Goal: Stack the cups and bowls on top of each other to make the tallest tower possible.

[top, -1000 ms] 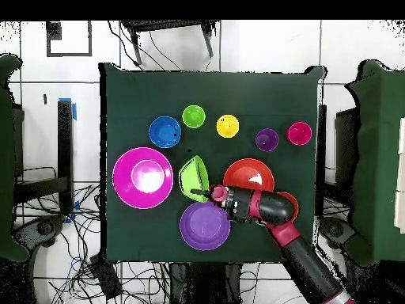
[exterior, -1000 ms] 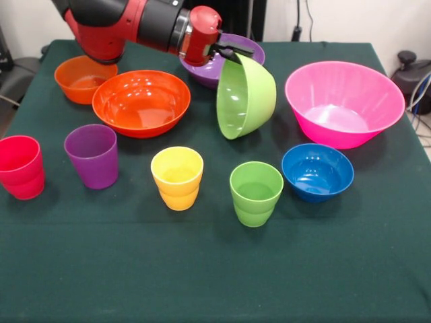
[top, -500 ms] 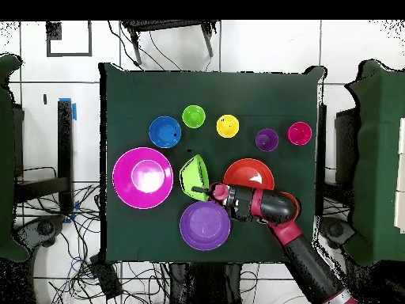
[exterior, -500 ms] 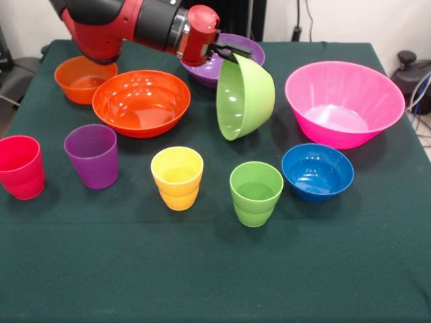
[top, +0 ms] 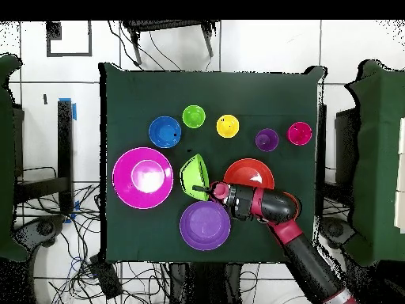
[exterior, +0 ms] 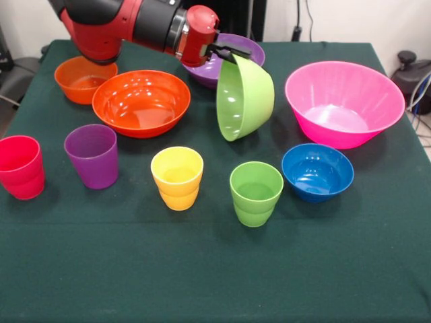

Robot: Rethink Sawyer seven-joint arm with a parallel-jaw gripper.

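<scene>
From the front, the red cup [exterior: 21, 167] stands at the left edge of the green-covered bench [exterior: 215, 276], with the purple cup [exterior: 92, 155] just beside it. Behind them sit the small orange bowl [exterior: 81, 79] and the large orange bowl [exterior: 141, 102], both upright. The yellow cup [exterior: 177, 177] follows, then the green cup [exterior: 256, 193]. Above these the hand [exterior: 232, 55] grips the rim of the lime green bowl [exterior: 244, 97], which hangs tipped on its side, lifted off the cloth, in front of the purple bowl [exterior: 229, 57]. Further right the small blue bowl [exterior: 317, 171] sits near the upright pink bowl [exterior: 344, 102]. No tower is stacked.
</scene>
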